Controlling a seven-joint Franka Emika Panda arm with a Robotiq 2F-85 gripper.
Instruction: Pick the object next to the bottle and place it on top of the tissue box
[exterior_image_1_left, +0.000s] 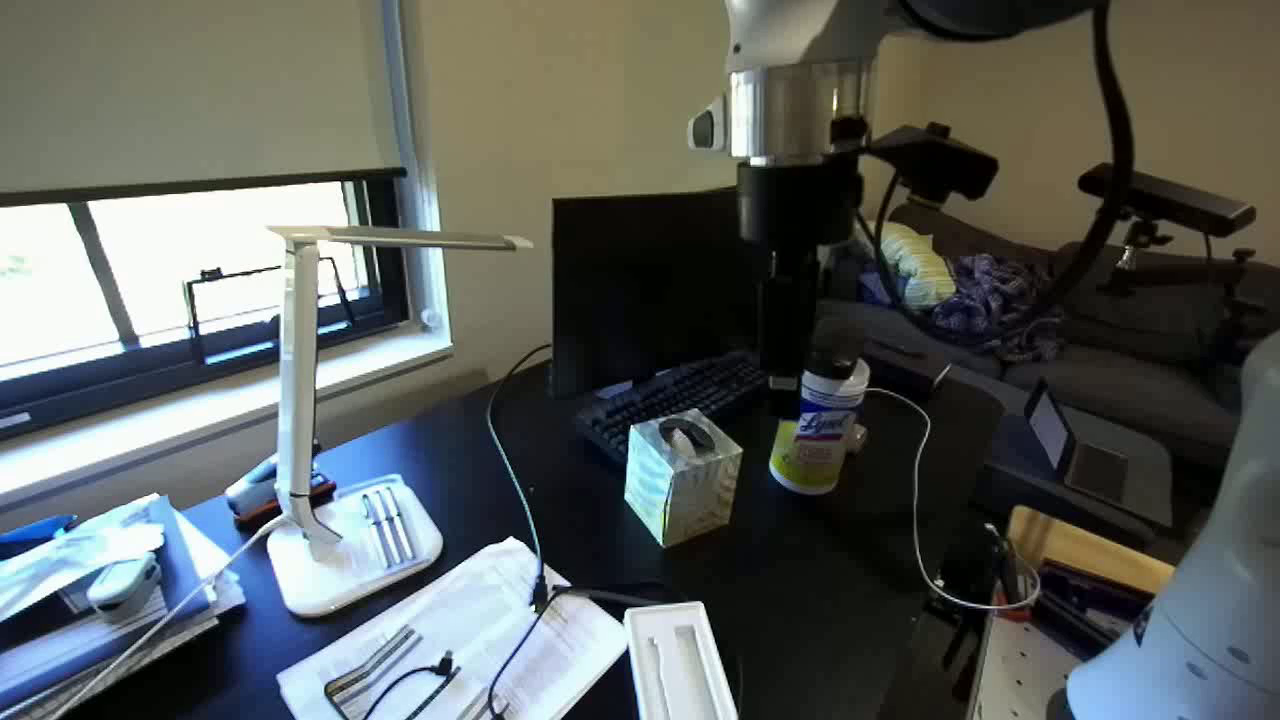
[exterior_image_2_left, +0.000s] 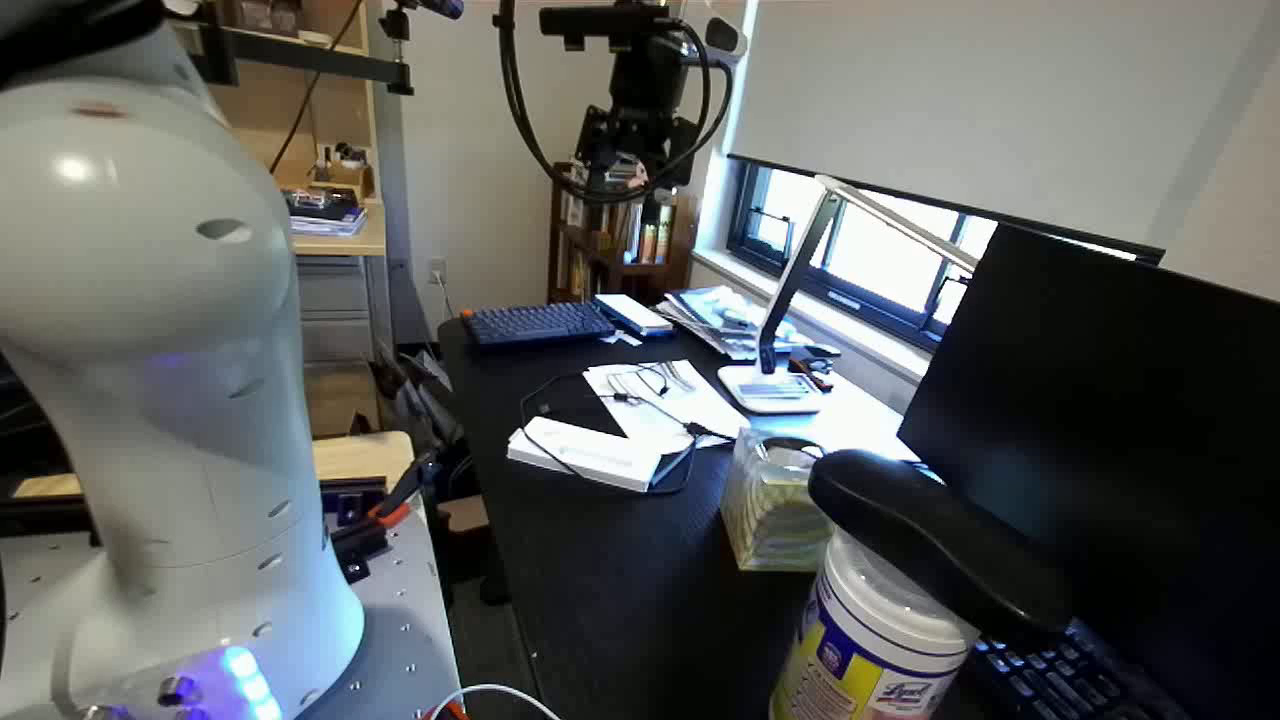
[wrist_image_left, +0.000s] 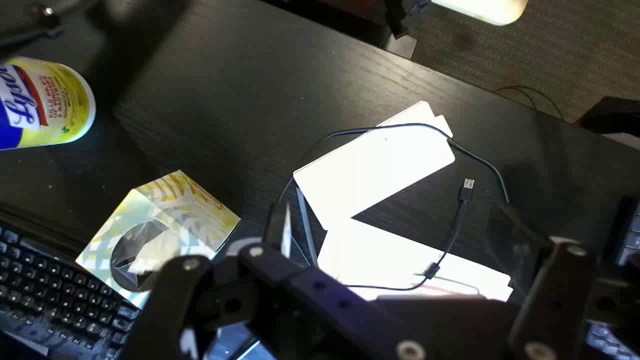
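The bottle (exterior_image_1_left: 812, 450), white, blue and yellow, stands right of the tissue box in an exterior view; it also shows in another exterior view (exterior_image_2_left: 860, 665) and at the wrist view's left edge (wrist_image_left: 50, 102). A long black object (exterior_image_2_left: 930, 545) lies across its lid; its dark shape (exterior_image_1_left: 838, 345) shows above the bottle. A small pale thing (exterior_image_1_left: 857, 437) is partly hidden beside the bottle. The tissue box (exterior_image_1_left: 685, 495), pale green and white, shows in all views (exterior_image_2_left: 775, 515) (wrist_image_left: 187, 202). My gripper (exterior_image_1_left: 785, 395) (exterior_image_2_left: 632, 195) (wrist_image_left: 402, 220) is open and empty, above the desk.
A monitor (exterior_image_1_left: 650, 290) and keyboard (exterior_image_1_left: 670, 395) stand behind the box. A white lamp (exterior_image_1_left: 298, 380), papers (exterior_image_1_left: 490, 610), a white tray (exterior_image_1_left: 680, 660) and black cables (wrist_image_left: 465, 192) lie on the desk. A white cable (exterior_image_1_left: 920, 480) runs near the bottle.
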